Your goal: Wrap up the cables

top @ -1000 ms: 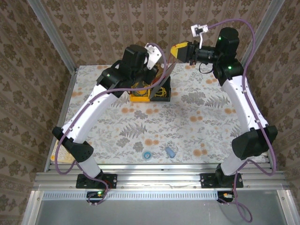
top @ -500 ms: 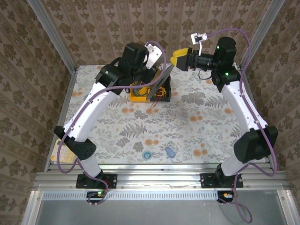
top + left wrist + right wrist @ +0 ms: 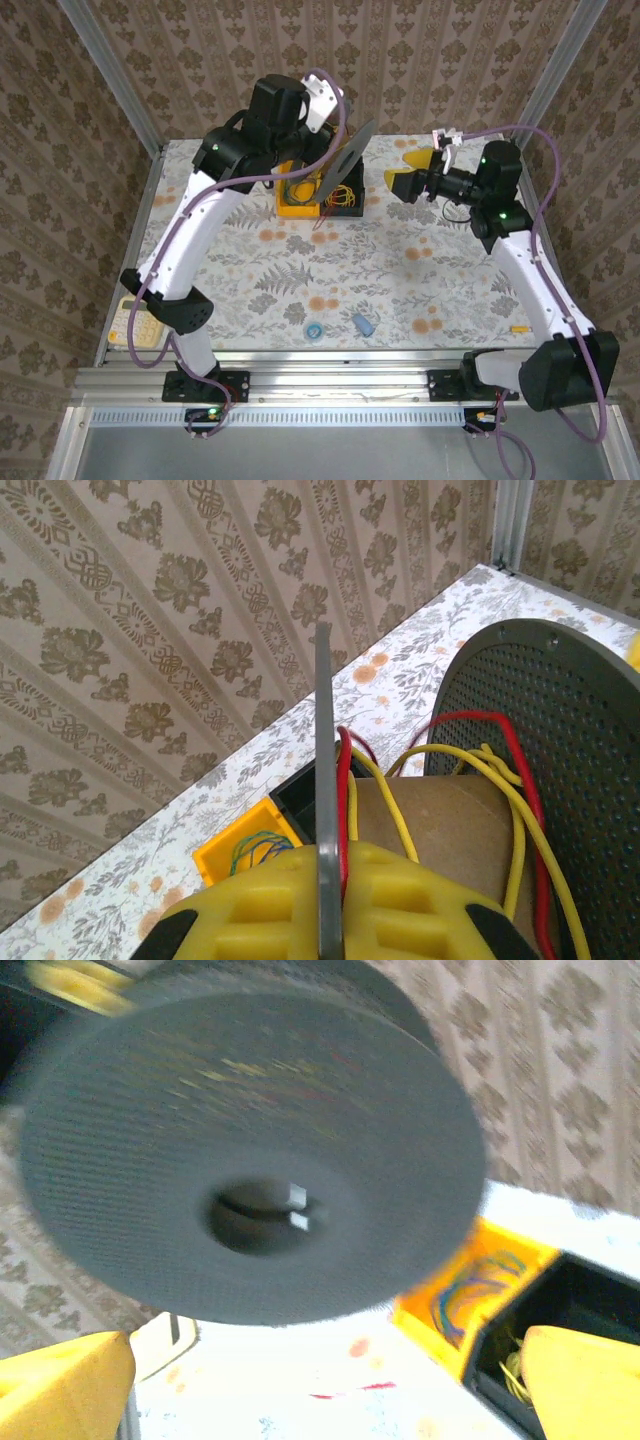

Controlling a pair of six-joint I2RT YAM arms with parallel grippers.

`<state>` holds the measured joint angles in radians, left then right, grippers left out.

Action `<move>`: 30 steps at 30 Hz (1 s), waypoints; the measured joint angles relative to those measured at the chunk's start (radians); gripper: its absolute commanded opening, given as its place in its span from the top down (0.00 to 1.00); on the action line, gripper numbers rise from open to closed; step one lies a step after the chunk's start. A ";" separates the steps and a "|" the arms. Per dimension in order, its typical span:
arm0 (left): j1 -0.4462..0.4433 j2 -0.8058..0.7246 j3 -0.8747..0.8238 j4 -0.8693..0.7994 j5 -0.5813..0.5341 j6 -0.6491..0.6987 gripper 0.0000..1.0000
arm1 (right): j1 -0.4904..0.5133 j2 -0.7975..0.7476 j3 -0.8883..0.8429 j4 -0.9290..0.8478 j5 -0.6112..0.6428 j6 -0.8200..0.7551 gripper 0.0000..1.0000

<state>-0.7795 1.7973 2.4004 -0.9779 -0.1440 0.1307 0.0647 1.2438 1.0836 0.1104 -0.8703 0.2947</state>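
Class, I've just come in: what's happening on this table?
The left pincer is clamped on one flange of a grey spool, holding it raised over the yellow bin. Red wire and yellow wire loop around the spool's cardboard core. The right pincer stands open, facing the spool's flat side without touching it.

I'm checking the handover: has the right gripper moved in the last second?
Yes. In the top view the right gripper, open, has shifted toward the arm bases, from over the far table edge to level with the black bin, on its right.
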 measured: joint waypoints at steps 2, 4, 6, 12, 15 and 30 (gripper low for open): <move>-0.003 -0.005 0.003 -0.011 0.018 0.000 1.00 | -0.018 0.024 -0.039 0.023 0.008 0.023 0.00; -0.005 -0.011 0.007 -0.026 0.039 0.000 1.00 | -0.033 0.056 -0.058 0.053 0.010 0.045 0.01; -0.007 -0.021 0.010 -0.033 0.069 0.000 1.00 | -0.043 0.092 -0.059 0.097 0.006 0.062 0.02; -0.013 -0.056 0.033 -0.035 0.145 -0.004 1.00 | -0.052 0.281 -0.041 0.286 -0.066 0.173 0.11; -0.018 -0.066 0.054 -0.035 0.169 -0.006 1.00 | -0.051 0.397 -0.017 0.388 -0.104 0.257 0.12; -0.027 -0.082 0.090 -0.043 0.227 -0.019 1.00 | 0.066 0.692 0.073 1.017 -0.241 0.705 0.19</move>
<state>-0.8066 1.7153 2.4901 -1.0214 0.0830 0.1112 0.1310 1.9358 1.1568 1.1278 -1.1114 1.0000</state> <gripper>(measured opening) 0.101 0.816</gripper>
